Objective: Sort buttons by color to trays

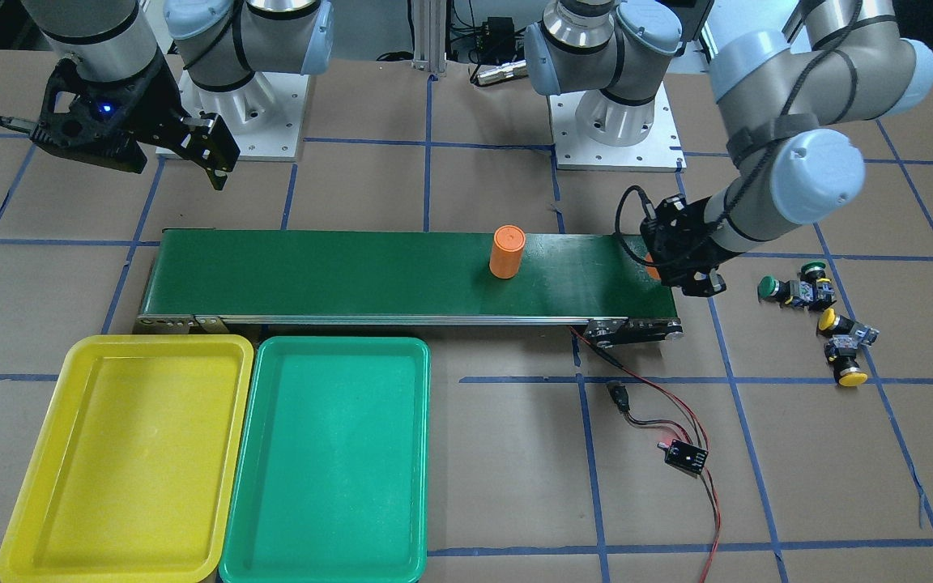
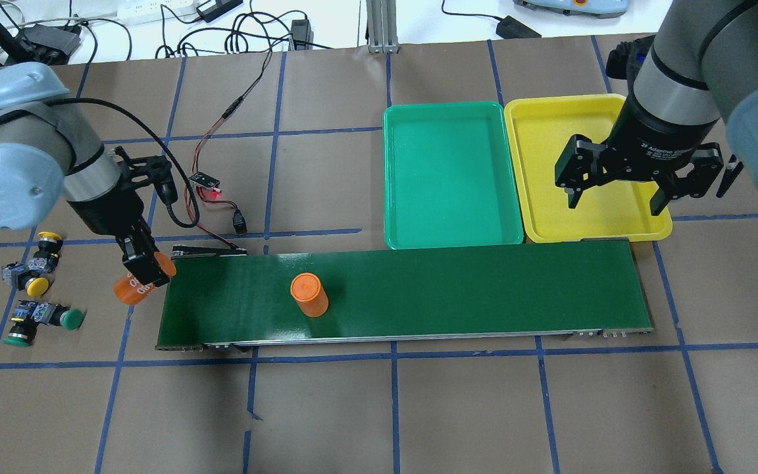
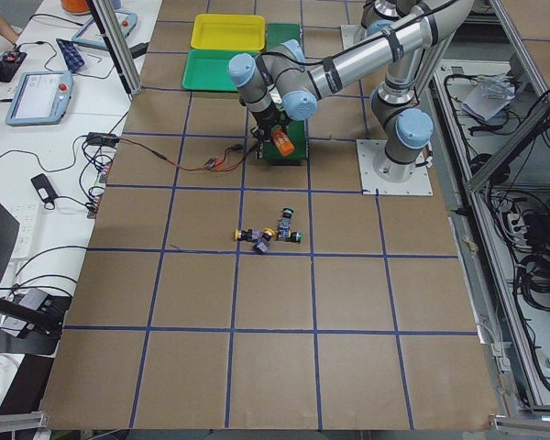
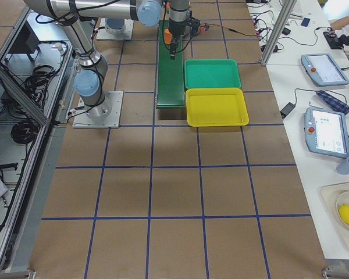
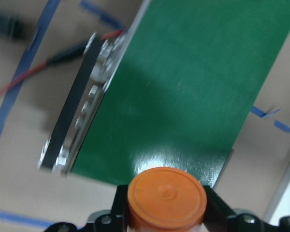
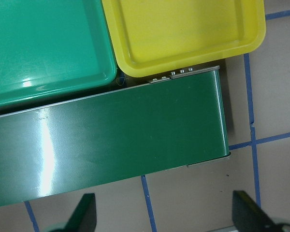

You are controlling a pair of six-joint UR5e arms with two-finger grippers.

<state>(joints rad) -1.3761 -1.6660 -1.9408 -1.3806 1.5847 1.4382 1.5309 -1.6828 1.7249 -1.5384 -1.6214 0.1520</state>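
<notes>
Yellow and green buttons (image 2: pixel 31 289), four, I log clustered on the tabletop (image 2: pixel 418 408) at far left, well apart from both trays. Left hand (image 2: pixel 144 270): clamped on an orange cylinder (image 2: pixel 134 289) at the conveyor belt's (image 2: pixel 458 296) left end. Second orange cylinder (image 2: pixel 308 295): upright on belt. Green tray (image 2: pixel 395 197), yellow tray (image 2: pixel 537 230): side by side. Right hand (image 2: pixel 616 197): fingers apart above belt.

glossy plastic trays (image 1: pixel 329 461), matt cardboard table (image 1: pixel 499 486)
</notes>
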